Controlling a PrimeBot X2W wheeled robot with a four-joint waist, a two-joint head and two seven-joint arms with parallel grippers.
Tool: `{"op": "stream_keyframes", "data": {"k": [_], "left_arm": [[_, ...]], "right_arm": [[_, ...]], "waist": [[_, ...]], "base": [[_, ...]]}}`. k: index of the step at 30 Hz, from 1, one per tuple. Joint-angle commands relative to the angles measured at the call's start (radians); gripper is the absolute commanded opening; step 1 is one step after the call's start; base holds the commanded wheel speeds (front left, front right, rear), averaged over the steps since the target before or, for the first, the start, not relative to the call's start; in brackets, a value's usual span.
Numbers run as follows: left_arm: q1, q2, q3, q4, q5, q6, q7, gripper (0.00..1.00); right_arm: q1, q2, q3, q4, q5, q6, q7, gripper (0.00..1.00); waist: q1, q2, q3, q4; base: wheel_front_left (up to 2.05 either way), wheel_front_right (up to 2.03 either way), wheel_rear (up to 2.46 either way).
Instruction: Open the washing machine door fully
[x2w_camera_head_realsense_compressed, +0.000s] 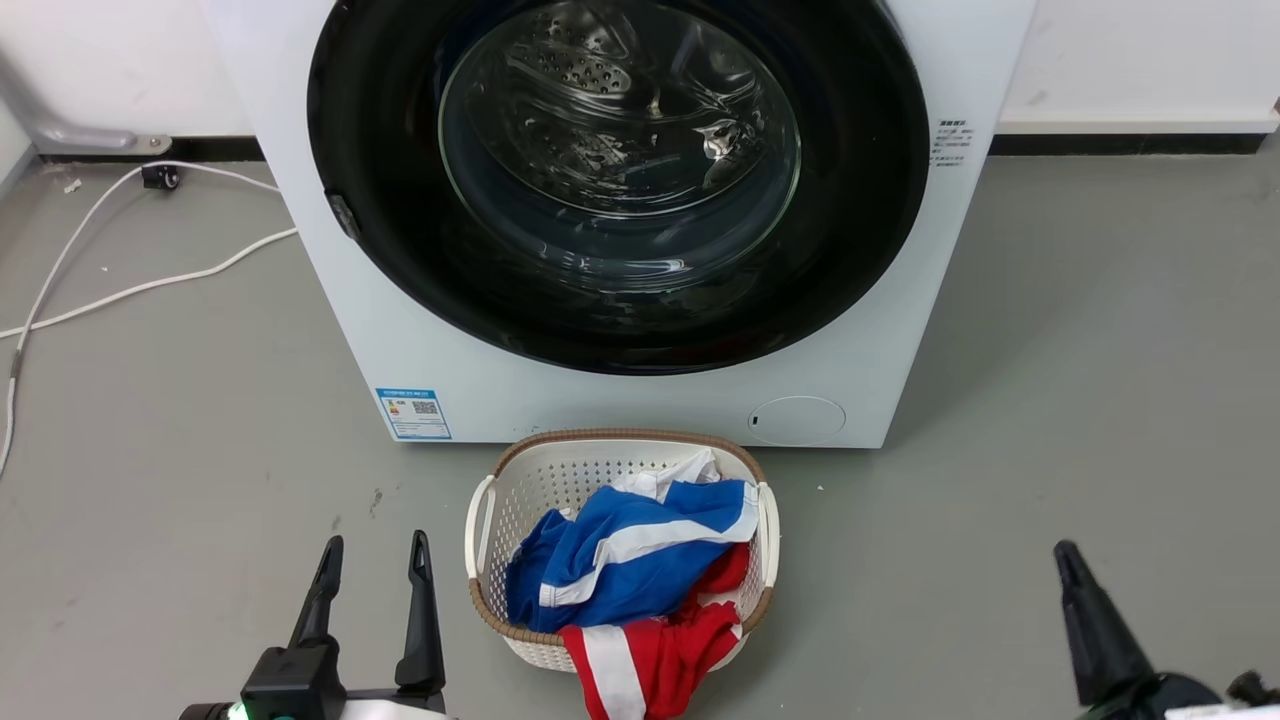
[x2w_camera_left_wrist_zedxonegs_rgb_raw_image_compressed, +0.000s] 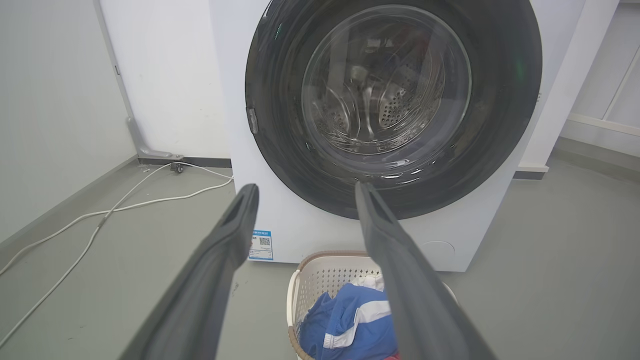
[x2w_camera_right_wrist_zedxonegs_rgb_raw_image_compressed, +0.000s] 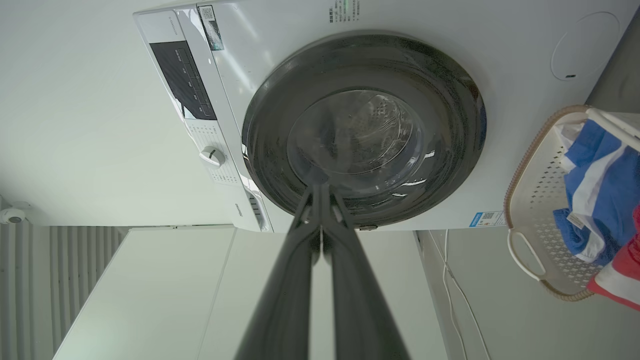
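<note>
The washing machine door (x2w_camera_head_realsense_compressed: 620, 180) sits closed against the white washing machine (x2w_camera_head_realsense_compressed: 400, 380), across the upper centre of the head view. At the lower left of that frame the left gripper (x2w_camera_head_realsense_compressed: 375, 545) has its 2 fingers spread apart, grasping nothing, well short of the door. In the right wrist view the right gripper (x2w_camera_right_wrist_zedxonegs_rgb_raw_image_compressed: 320, 192) has its 2 fingers pressed together at the tips, empty. A basket (x2w_camera_head_realsense_compressed: 560, 470) of blue, white and red clothes (x2w_camera_head_realsense_compressed: 620, 560) stands just before the machine, lower centre.
</note>
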Motion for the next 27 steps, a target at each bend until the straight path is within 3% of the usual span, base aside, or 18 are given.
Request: {"op": "stream_keyframes", "data": {"k": [1,9,16,27], "left_arm": [[0.001,0.0,0.0,-0.003,0.006,0.004,-0.003,1.0],[-0.036,0.0,-0.003,-0.014,0.018,-0.003,-0.003,1.0],[-0.092,0.0,-0.014,-0.042,0.042,0.004,-0.003,1.0],[-0.204,0.0,-0.044,-0.108,0.056,0.01,-0.003,1.0]], "right_arm": [[-0.024,0.002,-0.008,0.004,-0.012,0.0,0.0,0.0],[-0.244,-0.04,-0.14,0.1,-0.042,0.0,0.007,0.0],[-0.531,-0.15,-0.228,0.231,-0.054,0.0,0.044,0.0],[-0.978,-0.341,-0.149,0.448,-0.167,0.0,0.141,0.0]], "waist": [[0.0,-0.0001,0.003,0.002],[0.0,-0.0001,0.052,0.018],[0.0,-0.0001,0.142,0.048],[0.0,-0.0001,0.332,0.104]], "base": [[0.0,0.0,0.0],[0.0,0.0,0.0],[0.0,0.0,0.0],[0.0,0.0,0.0]]}}
